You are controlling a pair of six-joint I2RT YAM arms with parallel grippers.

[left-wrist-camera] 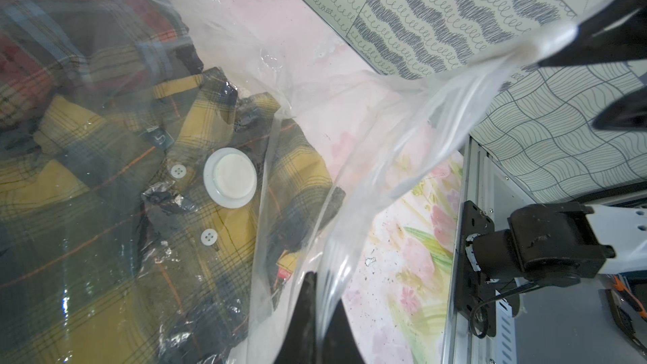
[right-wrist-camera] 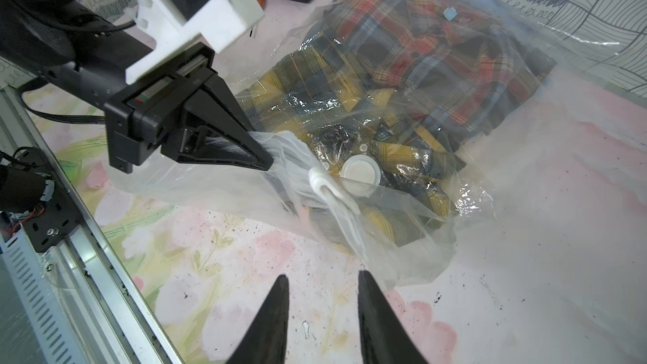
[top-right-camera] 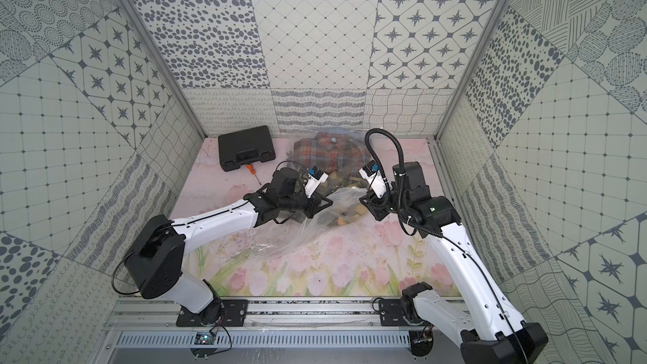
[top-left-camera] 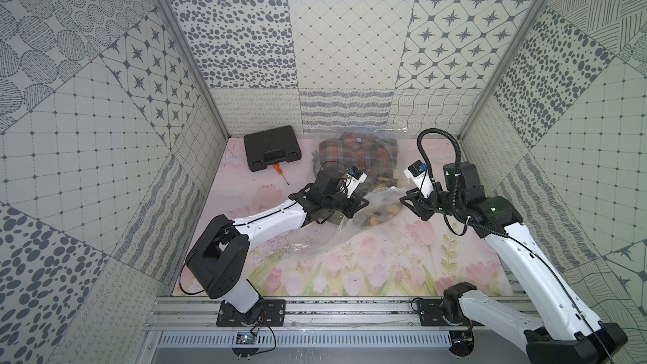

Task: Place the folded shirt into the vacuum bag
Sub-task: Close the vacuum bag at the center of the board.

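Note:
The vacuum bag (top-left-camera: 381, 194) (top-right-camera: 345, 197) lies crumpled at the back of the floral mat. Inside it lie a red plaid folded shirt (right-wrist-camera: 437, 40) (top-left-camera: 350, 150) and a yellow plaid one (right-wrist-camera: 395, 155) (left-wrist-camera: 105, 176). The yellow shirt sits under the round white valve cap (left-wrist-camera: 230, 177) (right-wrist-camera: 360, 171). My left gripper (left-wrist-camera: 327, 292) (right-wrist-camera: 269, 162) (top-left-camera: 364, 201) is shut on the bag's mouth edge and lifts it off the mat. A white slider clip (right-wrist-camera: 320, 180) hangs on that edge. My right gripper (right-wrist-camera: 322, 274) (top-left-camera: 402, 199) stands open, with only mat between its fingers. The bag's rim brushes one fingertip.
A black tool case (top-left-camera: 272, 152) and an orange-handled screwdriver (top-left-camera: 278, 171) lie at the back left. Patterned walls close in three sides. An aluminium rail (top-left-camera: 332, 309) carrying both arm bases runs along the front.

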